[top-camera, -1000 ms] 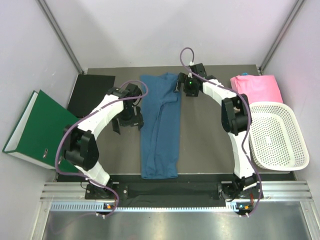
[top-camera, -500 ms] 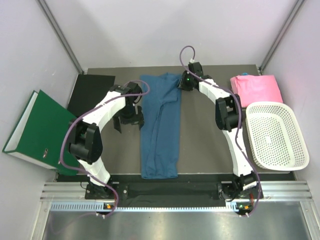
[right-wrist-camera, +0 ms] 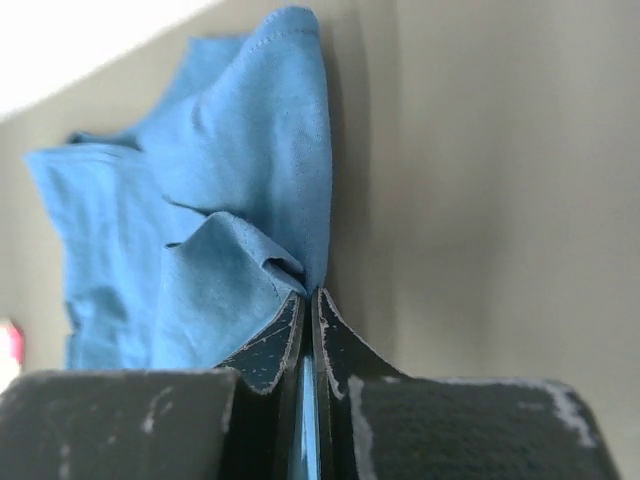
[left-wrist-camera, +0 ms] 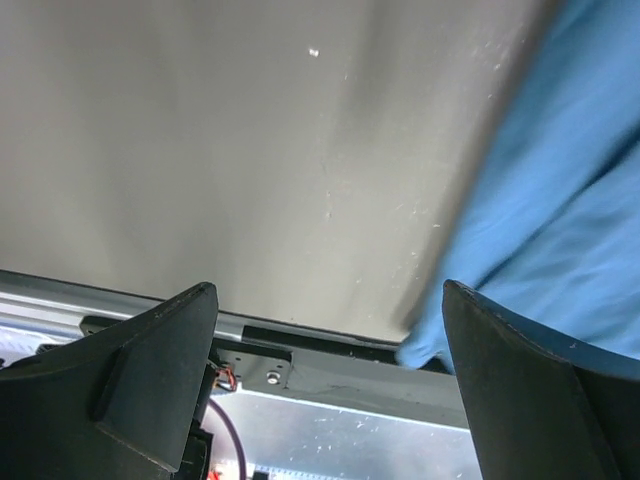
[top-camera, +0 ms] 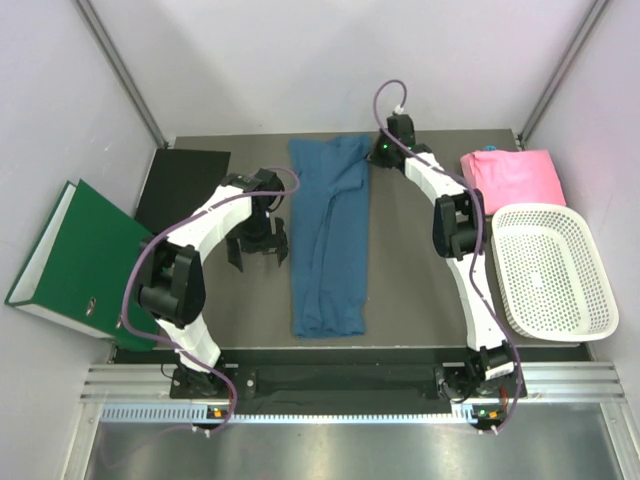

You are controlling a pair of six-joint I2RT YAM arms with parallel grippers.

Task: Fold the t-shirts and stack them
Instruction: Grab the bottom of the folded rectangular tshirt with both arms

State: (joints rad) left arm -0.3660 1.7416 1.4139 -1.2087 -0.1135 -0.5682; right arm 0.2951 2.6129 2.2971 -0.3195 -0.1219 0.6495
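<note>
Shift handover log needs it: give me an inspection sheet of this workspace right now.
Surface: grey table, a few pale specks.
Job's things: blue t-shirt laid lengthwise, folded narrow; pink t-shirt folded at far right.
Clutter: white mesh basket at right; green binder and black folder at left.
Claws: left claw open over bare table beside the blue t-shirt; right claw shut on its far edge.
Cables: purple cables looped along both arms.
Surroundings: pale walls on three sides.

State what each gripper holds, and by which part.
Right gripper pinches the blue shirt at its far right corner. Left gripper is open, holding nothing.
</note>
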